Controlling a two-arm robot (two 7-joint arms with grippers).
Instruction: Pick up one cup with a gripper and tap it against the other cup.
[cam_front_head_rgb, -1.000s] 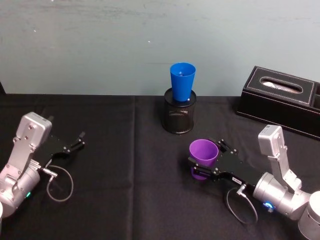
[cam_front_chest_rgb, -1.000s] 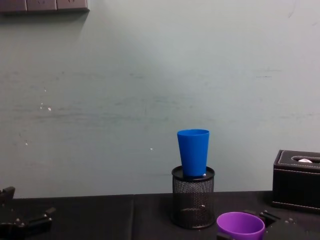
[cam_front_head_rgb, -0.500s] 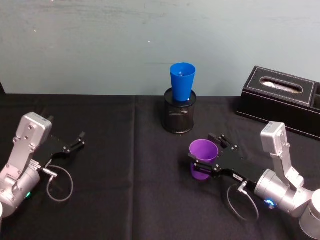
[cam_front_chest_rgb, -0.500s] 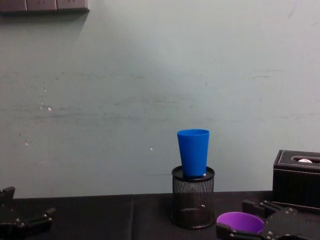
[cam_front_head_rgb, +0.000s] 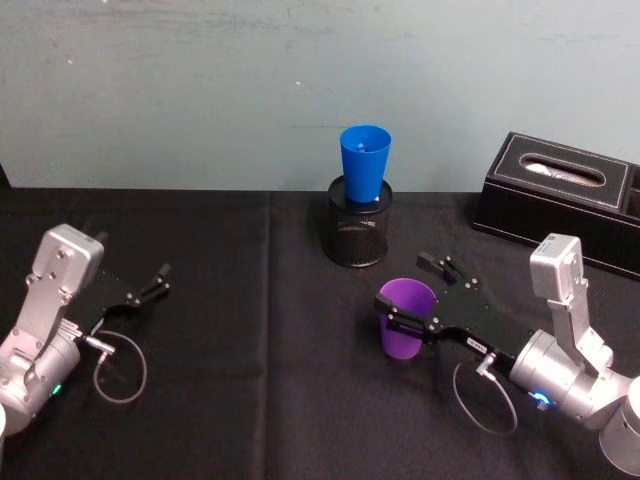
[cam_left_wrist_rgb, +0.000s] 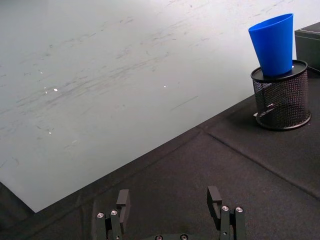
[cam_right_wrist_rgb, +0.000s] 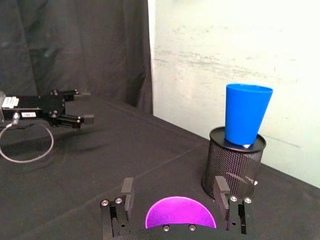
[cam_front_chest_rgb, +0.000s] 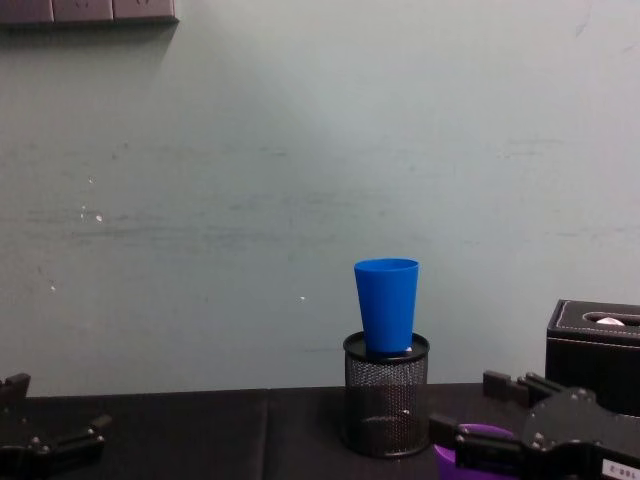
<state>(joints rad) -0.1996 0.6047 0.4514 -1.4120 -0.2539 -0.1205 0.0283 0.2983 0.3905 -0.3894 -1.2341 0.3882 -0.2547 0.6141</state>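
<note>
Chest view: purple cup (cam_front_chest_rgb: 472, 447) mostly gripper-hidden

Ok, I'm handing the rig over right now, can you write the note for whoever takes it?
Right gripper: fingers on either side of the purple cup, near its rim; grip not confirmed.
Left gripper: open, parked at the table's left side.
Blue cup: upright, standing on top of the black mesh pen holder, behind the purple cup.
Done: gripper is at the purple cup.
Left: secure the grip, lift, and tap it against the blue cup.
</note>
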